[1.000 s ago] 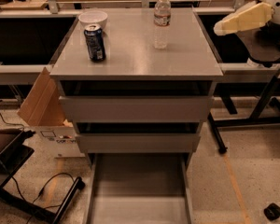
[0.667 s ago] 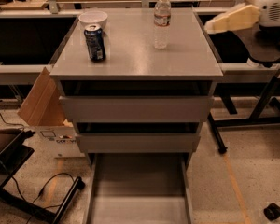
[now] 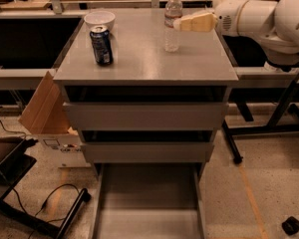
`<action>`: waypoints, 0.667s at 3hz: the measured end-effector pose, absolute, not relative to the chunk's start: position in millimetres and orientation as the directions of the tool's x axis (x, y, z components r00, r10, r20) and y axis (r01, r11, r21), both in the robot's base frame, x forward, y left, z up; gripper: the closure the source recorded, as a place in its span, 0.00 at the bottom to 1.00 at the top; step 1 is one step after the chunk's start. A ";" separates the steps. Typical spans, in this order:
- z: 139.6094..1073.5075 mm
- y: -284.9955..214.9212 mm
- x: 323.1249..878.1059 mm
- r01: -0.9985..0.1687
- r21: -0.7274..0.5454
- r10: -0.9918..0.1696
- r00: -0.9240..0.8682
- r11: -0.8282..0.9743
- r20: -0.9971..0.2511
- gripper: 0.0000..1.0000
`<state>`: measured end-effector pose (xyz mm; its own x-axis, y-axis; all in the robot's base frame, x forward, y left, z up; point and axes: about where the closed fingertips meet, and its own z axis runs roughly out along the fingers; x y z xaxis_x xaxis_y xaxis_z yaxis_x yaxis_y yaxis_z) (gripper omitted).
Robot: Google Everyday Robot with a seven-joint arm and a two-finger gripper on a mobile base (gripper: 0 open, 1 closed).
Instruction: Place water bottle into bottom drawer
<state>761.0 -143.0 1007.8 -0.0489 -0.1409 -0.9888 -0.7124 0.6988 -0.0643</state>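
Camera view: we note a clear, ribbed plastic water bottle (image 3: 172, 31) with a white cap, upright at the back right of the smooth grey cabinet top (image 3: 144, 63). The bottom drawer (image 3: 147, 198), a shallow grey metal tray, stands pulled out, cut off by the lower edge. The tan gripper (image 3: 185, 24) reaches the bottle's shoulder from the right; it is open, and contact cannot be told. A second ago it hung beyond the cabinet's right edge.
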 end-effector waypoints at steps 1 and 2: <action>992.2 -120.8 791.9 -0.707 -0.017 -0.062 -0.039 0.707 -0.997 0.00; 979.8 -105.4 818.8 -0.701 -0.014 -0.052 -0.033 0.713 -0.998 0.00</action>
